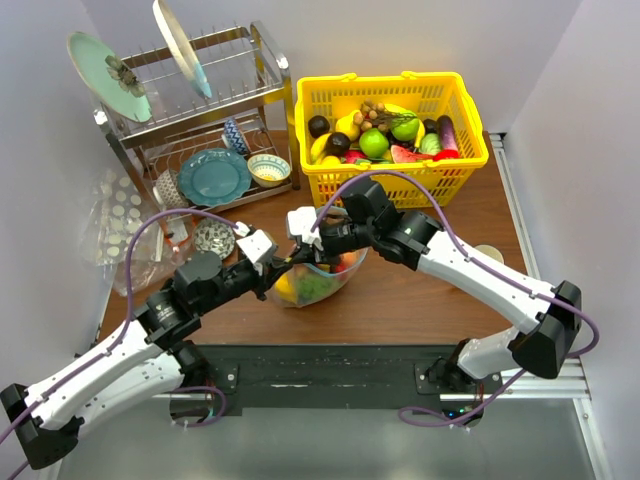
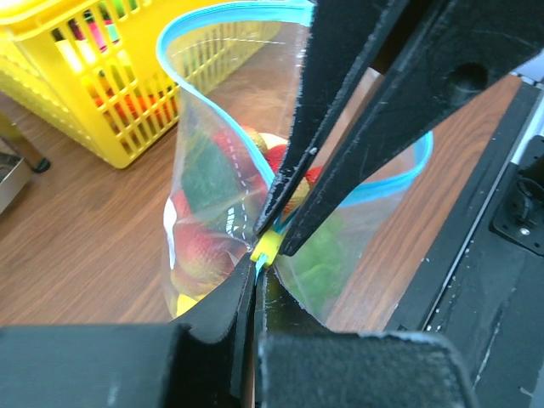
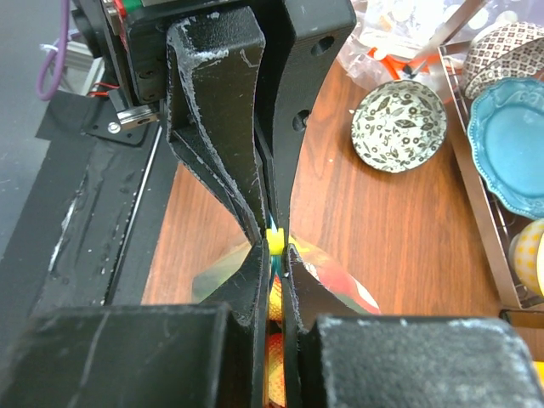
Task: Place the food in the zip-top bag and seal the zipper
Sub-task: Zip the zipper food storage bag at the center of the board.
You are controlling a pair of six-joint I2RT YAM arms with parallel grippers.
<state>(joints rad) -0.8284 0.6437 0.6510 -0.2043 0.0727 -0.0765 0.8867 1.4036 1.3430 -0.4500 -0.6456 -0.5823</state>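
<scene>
The zip-top bag [image 1: 318, 282] stands on the wooden table with red, green and yellow food [image 2: 200, 246] inside it. Its teal zipper [image 2: 223, 14] loops wide open behind the grippers. My left gripper [image 2: 257, 274] is shut on the zipper's end. My right gripper [image 3: 274, 255] meets it tip to tip and is shut on the yellow slider [image 3: 274, 240], which also shows in the left wrist view [image 2: 265, 247]. In the top view the left gripper [image 1: 285, 265] and the right gripper [image 1: 306, 252] meet at the bag's left top edge. More food [image 1: 375, 140] lies in the yellow basket [image 1: 470, 152].
A metal dish rack [image 1: 200, 120] with plates and bowls stands at the back left. A patterned bowl [image 3: 398, 126] sits on the table near it. Crinkled clear plastic with white dots [image 1: 125, 225] lies at the left edge. The black base plate [image 2: 501, 212] runs along the near edge.
</scene>
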